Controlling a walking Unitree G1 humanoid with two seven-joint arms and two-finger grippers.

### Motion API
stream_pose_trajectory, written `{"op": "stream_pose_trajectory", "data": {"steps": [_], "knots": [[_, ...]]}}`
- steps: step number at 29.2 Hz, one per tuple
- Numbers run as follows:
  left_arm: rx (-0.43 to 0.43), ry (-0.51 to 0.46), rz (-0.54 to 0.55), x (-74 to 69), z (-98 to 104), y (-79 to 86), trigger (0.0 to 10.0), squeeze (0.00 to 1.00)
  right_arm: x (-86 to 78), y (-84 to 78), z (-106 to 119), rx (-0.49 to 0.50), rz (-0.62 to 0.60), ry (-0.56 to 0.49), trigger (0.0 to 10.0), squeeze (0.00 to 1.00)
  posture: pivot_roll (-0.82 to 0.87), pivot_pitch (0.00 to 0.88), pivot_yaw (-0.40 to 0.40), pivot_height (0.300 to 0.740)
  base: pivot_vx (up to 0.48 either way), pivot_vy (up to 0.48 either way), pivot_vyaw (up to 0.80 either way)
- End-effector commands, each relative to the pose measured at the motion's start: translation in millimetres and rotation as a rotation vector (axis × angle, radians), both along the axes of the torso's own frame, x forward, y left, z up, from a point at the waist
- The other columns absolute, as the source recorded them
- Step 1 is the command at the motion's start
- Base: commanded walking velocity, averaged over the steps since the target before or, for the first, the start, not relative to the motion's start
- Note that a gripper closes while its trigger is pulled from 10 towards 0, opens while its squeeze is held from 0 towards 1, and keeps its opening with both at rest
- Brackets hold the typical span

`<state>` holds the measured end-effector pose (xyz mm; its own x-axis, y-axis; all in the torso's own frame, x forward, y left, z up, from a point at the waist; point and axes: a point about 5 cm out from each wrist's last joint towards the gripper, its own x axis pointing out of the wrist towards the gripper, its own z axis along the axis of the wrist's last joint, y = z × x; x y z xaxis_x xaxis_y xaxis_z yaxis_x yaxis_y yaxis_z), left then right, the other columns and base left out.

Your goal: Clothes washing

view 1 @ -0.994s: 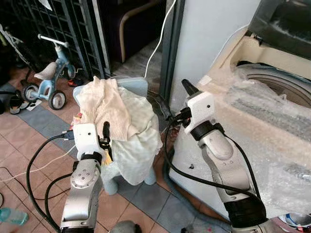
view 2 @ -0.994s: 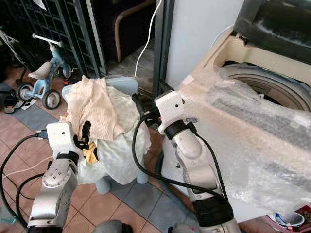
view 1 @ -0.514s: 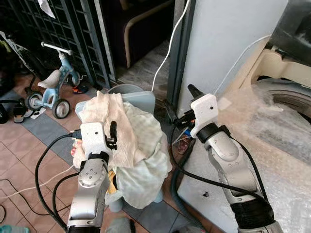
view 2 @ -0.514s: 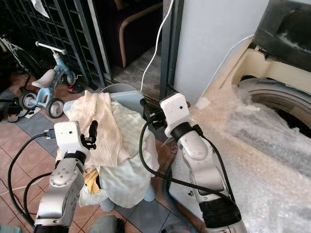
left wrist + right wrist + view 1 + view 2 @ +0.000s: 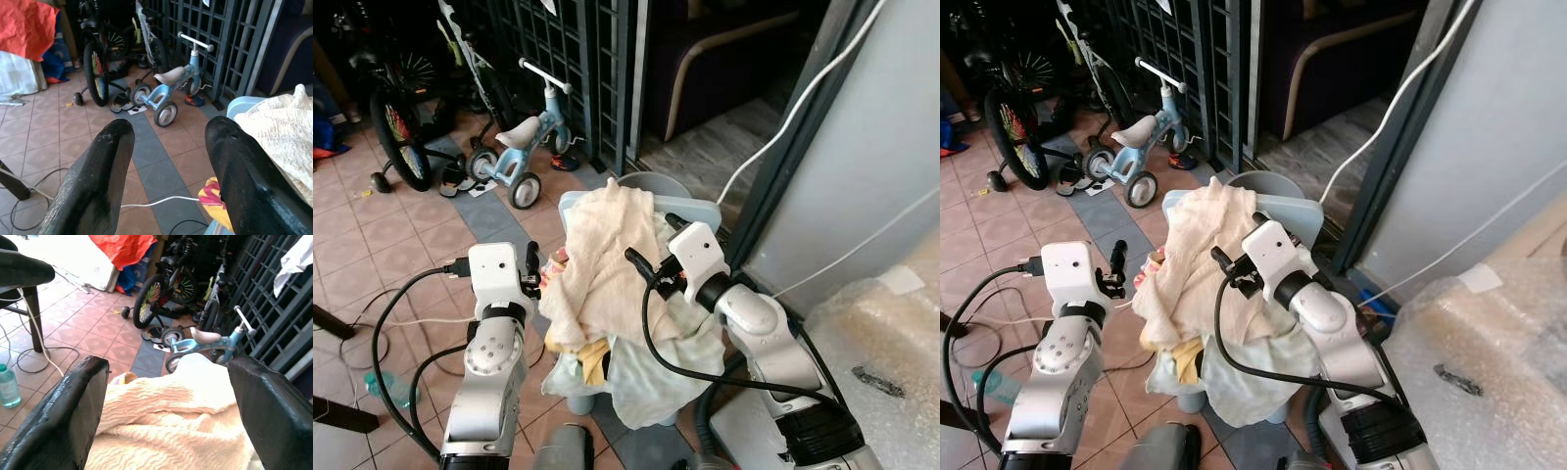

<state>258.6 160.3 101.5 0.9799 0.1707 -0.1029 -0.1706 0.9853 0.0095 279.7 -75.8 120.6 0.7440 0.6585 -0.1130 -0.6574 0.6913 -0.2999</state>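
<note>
A heap of laundry rests on a light blue plastic stool (image 5: 705,211). A cream textured towel (image 5: 602,245) lies on top, with a pale green cloth (image 5: 651,377) and a yellow cloth (image 5: 592,354) under it. My right gripper (image 5: 649,240) hovers just over the cream towel (image 5: 161,426), open, with nothing between its fingers. My left gripper (image 5: 530,259) stands open just left of the heap, fingers (image 5: 98,166) pointing away over the tiled floor, and touches no cloth.
The washing machine top under bubble wrap (image 5: 891,343) is at the lower right, against a grey wall (image 5: 881,147). A grey bucket (image 5: 651,184) stands behind the stool. A blue tricycle (image 5: 524,152), a bicycle (image 5: 396,117), floor cables (image 5: 401,323) and a bottle (image 5: 391,390) are to the left.
The view has swung left, away from the washer. My right gripper has moved from beside the washer to over the cream towel. The left gripper stays beside the heap.
</note>
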Motion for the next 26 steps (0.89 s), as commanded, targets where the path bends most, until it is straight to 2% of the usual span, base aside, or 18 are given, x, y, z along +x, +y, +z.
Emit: {"op": "stream_pose_trajectory", "data": {"steps": [1,5,9,12,15,22,23,24,25,26], "knots": [[-0.015,0.008,-0.016,-2.3,0.8,-5.2,10.0,0.00,0.3,-8.8,-18.1,-0.068,-0.010,0.092,10.0,0.00,0.03,0.053,0.023,0.740,0.000,0.000,0.00],[0.000,0.055,-0.018,-6.9,-4.7,-0.7,10.0,0.00,1.3,-11.0,-35.1,-0.142,-0.028,0.162,10.0,0.00,0.04,0.053,0.024,0.740,0.000,0.000,0.00],[-0.010,0.145,0.002,-13.1,-17.2,6.4,10.0,0.00,0.4,-13.8,-52.7,-0.142,-0.084,0.283,10.0,0.00,0.05,0.054,0.022,0.740,0.000,0.000,0.00],[-0.008,0.164,0.000,-15.6,-20.7,7.1,10.0,0.00,0.0,-17.4,-64.9,-0.135,-0.145,0.365,10.0,0.00,0.05,0.055,0.021,0.740,0.000,0.000,0.00],[-0.055,0.153,-0.020,-16.0,-20.4,4.7,10.0,0.00,0.6,-18.2,-77.7,-0.006,-0.235,0.503,10.0,0.00,0.05,0.055,0.023,0.740,0.000,0.000,0.00],[-0.054,0.159,-0.025,-14.9,-17.9,4.3,10.0,0.00,14.5,-8.1,-79.5,0.068,-0.345,0.523,10.0,0.00,0.06,0.063,0.033,0.740,0.000,0.000,0.00],[-0.053,0.158,-0.026,-14.9,-17.6,4.1,10.0,0.00,15.7,-6.0,-79.6,0.080,-0.355,0.531,3.6,0.00,0.07,0.064,0.035,0.740,0.000,0.000,0.00],[-0.053,0.157,-0.027,-14.9,-17.1,3.9,10.0,0.00,17.1,-2.9,-79.9,0.100,-0.365,0.544,3.6,0.00,0.07,0.065,0.036,0.740,0.000,0.000,0.00],[-0.052,0.156,-0.028,-15.1,-16.8,4.0,10.0,0.00,17.9,-0.1,-80.1,0.119,-0.375,0.555,0.0,0.00,0.07,0.065,0.036,0.740,0.000,0.000,0.00],[-0.051,0.155,-0.026,-15.3,-16.3,4.2,10.0,0.00,18.1,3.1,-80.3,0.126,-0.375,0.561,0.0,0.00,0.08,0.066,0.035,0.740,0.000,0.000,0.00]]}}
